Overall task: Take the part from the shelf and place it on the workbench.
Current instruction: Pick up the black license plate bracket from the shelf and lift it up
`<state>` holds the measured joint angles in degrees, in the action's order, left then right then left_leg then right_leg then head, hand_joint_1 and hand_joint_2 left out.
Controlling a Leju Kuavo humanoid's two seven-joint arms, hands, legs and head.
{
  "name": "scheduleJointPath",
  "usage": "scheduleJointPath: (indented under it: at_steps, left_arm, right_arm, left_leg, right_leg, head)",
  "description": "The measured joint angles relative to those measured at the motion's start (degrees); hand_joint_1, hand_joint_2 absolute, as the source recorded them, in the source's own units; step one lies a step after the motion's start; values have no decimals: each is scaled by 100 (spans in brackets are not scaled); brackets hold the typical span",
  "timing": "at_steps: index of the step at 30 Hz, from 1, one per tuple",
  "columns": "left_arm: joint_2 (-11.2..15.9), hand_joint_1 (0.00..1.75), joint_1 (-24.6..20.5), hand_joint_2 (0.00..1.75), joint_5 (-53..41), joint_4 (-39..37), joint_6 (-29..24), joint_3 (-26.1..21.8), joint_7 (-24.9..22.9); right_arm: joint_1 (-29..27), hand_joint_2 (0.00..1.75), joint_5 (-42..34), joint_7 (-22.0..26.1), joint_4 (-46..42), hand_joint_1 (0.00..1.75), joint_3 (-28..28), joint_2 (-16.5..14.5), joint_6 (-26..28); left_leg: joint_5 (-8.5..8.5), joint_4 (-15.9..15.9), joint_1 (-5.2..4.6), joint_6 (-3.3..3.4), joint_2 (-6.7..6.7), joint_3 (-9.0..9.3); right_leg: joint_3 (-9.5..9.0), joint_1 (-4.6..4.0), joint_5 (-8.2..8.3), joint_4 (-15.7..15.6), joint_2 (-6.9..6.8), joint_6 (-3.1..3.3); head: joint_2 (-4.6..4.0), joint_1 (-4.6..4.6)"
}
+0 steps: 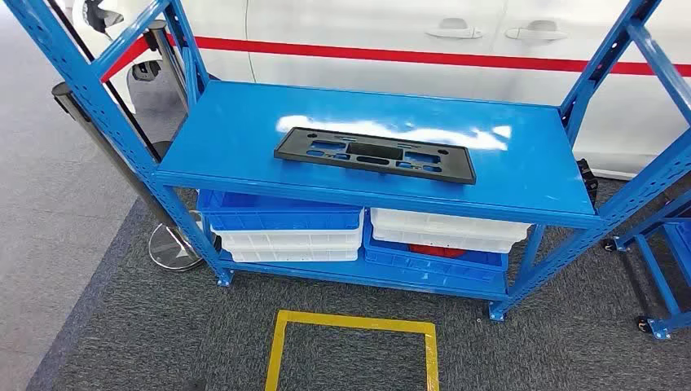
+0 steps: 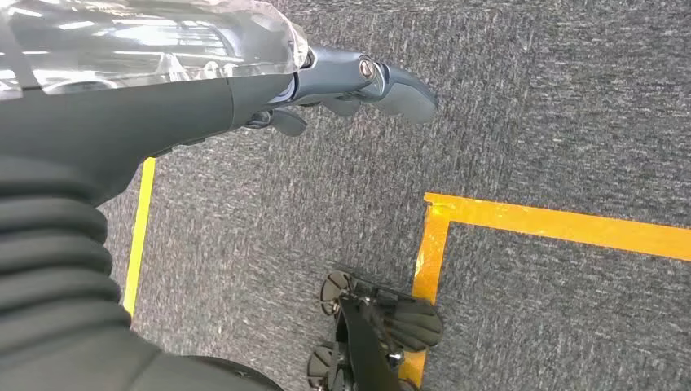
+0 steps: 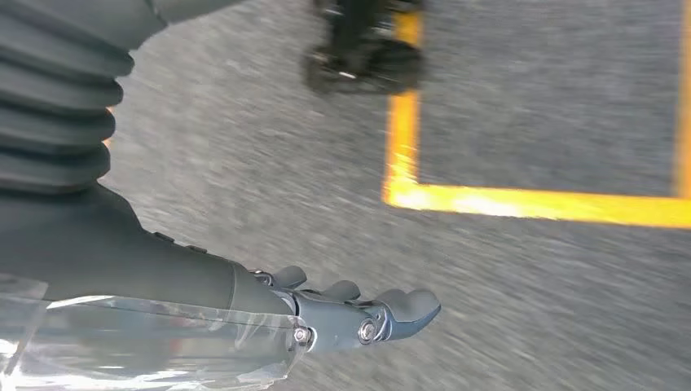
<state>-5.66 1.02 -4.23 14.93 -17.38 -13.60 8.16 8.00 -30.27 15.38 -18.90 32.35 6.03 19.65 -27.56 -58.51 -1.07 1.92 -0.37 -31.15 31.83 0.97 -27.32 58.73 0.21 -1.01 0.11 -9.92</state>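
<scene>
A flat black rectangular plastic part (image 1: 375, 154), pierced by several cut-outs, lies on the top board of a blue steel shelf (image 1: 530, 175), roughly at the middle of the board and parallel to its front edge. On the shelf's lower level, beneath the part, stand stacked plastic bins: a blue bin (image 1: 277, 218) over a white bin (image 1: 289, 243) to the left, and a white bin over a blue bin (image 1: 432, 262) to the right. On the grey carpet (image 1: 147, 326) in front of the shelf, a square outlined in yellow tape (image 1: 352, 326) marks the floor. Behind the shelf stands a white car body with a red stripe (image 1: 424, 57), and a chrome stanchion post (image 1: 122, 163) rises at the shelf's left end. In the wrist views, the robot's left hand (image 2: 358, 85) hangs above the carpet, well apart from the shelf, its fingers extended and holding nothing. The right hand (image 3: 358, 314) hangs likewise over the carpet near the tape, fingers out straight and empty, the picture there blurred.
</scene>
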Motion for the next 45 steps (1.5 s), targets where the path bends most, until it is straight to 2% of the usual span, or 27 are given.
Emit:
scheduleJointPath:
  at_steps: [2, 10, 14, 22, 32, 45]
  left_arm:
    - [-4, 0, -12, 0, -15, -15, -7, -17, 18]
    - [-26, 0, -92, 0, -189, -116, -42, -82, 148]
    - [-28, 0, -118, 0, -277, -145, -45, -106, 210]
    - [-26, 0, -145, 0, -408, -193, 24, -105, 299]
    - [-26, 0, -151, 0, -530, -226, 137, -105, 322]
    - [-26, 0, -178, 0, -779, -246, 250, -70, 445]
  right_arm:
    - [28, 0, 112, 97, -64, 0, -122, 21, 18]
    - [273, 0, 1037, 868, -600, 0, -1201, 210, 155]
    - [329, 175, 1465, 1201, -1048, 0, -1683, 318, 182]
    - [383, 175, 1873, 1259, -2496, 0, -2543, 659, -137]
    - [25, 175, 1679, 1159, -4311, 0, -3467, 906, -774]
    - [-727, 175, 1856, 1317, -6990, 0, -4010, 1114, -1472]
  left_leg:
    - [0, 0, 0, 1, 0, -1]
    - [4, -2, -4, 6, 0, -3]
    - [5, -3, -5, 8, 0, -5]
    - [11, -4, -7, 17, 0, -1]
    - [14, -8, -13, 23, -1, -1]
    - [17, -8, -16, 28, -1, -9]
  right_leg:
    - [0, 1, 1, 0, 0, -1]
    - [0, 5, 6, -3, 0, -9]
    - [0, 7, 9, -6, 0, -14]
    - [2, 10, 18, -14, 1, -27]
    - [6, 15, 22, -18, 1, -34]
    - [10, 18, 27, -19, 2, -42]
  head:
    - [0, 0]
    - [1, 0]
    - [0, 0]
    - [0, 0]
    - [1, 0]
    - [1, 0]
